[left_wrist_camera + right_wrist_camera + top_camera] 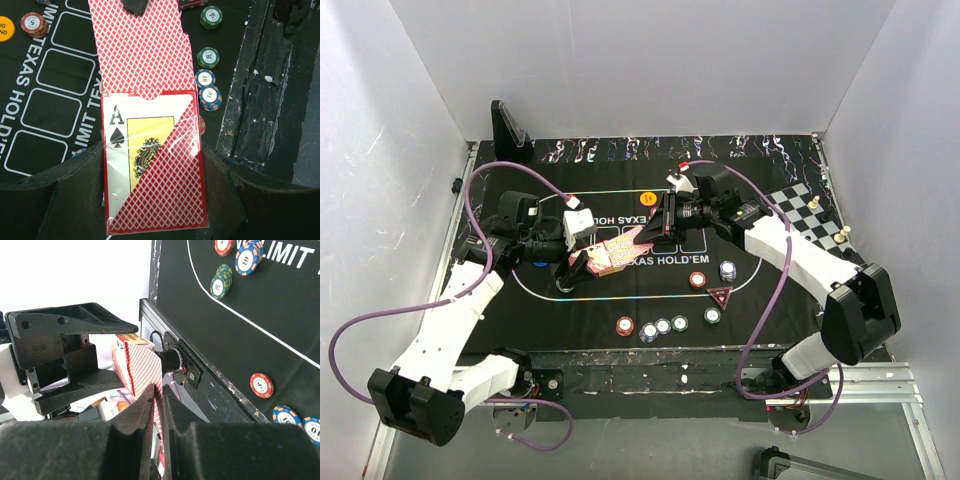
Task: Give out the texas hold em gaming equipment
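My left gripper (586,262) (152,167) is shut on a red card box (150,170) with an ace of spades on its face, held above the black mat (620,300). A red-backed card (137,45) sticks out of the box's open end. My right gripper (653,237) (162,396) is shut on that thin card (145,362). Poker chips lie along the mat's near side: a red one (625,325), blue-white ones (663,326) and a green one (712,316). A triangular marker (721,296) lies beside them. An orange chip (646,198) lies farther back.
A black-and-white chessboard (800,205) with pieces lies at the far right. A black stand (508,127) is at the back left. More chips (697,280) (727,270) lie right of centre. White walls enclose the table. Purple cables loop off both arms.
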`<state>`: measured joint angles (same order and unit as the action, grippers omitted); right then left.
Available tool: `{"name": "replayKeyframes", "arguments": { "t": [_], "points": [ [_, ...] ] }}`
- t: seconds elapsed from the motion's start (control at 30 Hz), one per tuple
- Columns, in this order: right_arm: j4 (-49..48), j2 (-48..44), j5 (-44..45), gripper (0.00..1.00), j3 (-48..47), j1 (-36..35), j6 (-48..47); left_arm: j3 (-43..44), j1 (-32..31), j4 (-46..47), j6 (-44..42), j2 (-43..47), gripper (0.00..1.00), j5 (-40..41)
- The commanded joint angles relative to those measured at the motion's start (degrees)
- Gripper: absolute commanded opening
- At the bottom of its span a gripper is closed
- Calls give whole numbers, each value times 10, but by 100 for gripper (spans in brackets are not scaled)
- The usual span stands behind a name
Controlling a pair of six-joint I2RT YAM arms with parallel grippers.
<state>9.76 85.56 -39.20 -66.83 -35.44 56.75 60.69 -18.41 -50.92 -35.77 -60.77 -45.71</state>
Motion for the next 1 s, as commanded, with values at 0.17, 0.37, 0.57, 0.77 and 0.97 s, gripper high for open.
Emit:
{"name": "replayKeyframes", "arguments": {
  "t": [0.17, 0.37, 0.57, 0.77, 0.97],
  "points": [
    [6, -31, -13, 1, -23, 22, -6, -5, -2, 20, 4, 20, 0, -28],
    [-7, -41, -31, 1, -32, 44, 9, -4, -2, 15, 1, 22, 0, -27],
    [-26, -44, -52, 1, -55, 100, 17, -6, -1, 10, 1, 32, 0, -27],
    [-32, 19, -67, 1, -117, 148, 3, 8, -1, 0, 18, 36, 0, -43],
    [-62, 166, -69, 1, -187, 93, 3, 18, -1, -7, 41, 52, 0, -57]
  ]
}}
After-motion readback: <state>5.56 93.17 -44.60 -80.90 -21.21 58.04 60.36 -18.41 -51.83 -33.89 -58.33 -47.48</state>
